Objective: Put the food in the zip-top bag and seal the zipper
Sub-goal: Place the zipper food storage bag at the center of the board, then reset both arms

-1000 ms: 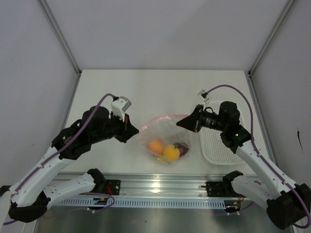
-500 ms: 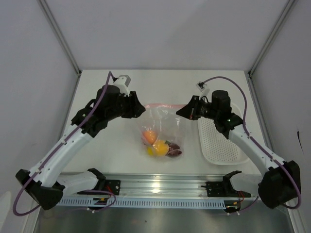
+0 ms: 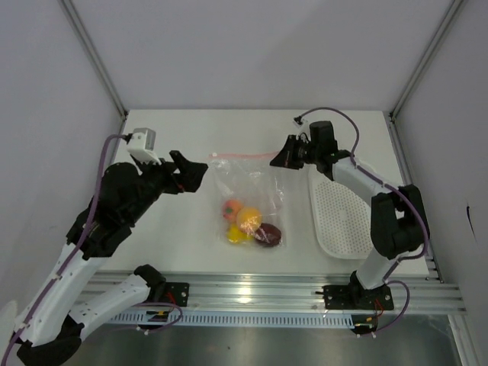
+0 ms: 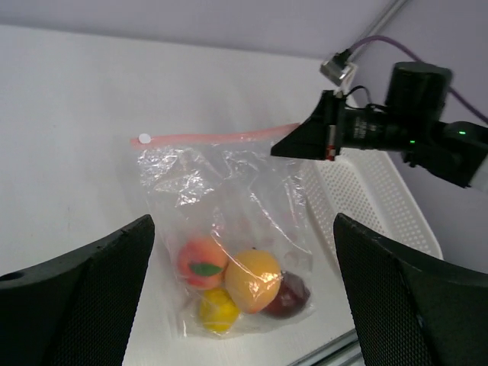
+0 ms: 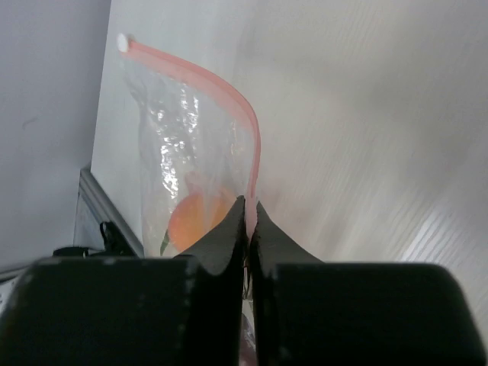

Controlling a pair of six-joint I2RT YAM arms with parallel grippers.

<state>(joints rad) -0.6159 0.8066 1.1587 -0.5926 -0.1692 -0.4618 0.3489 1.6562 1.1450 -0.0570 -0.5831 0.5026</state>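
Here the zip-top bag is held by its zipper in the pinched right gripper.
The food is gathered in its near end; the left gripper is spread wide, apart from it.

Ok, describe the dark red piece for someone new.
Find the clear bag mid-table, left of the white basket. Fruit pieces bunch at the end opposite its pink zipper. The dark red piece is the rightmost, closest to the basket, darker than its orange and yellow neighbours.
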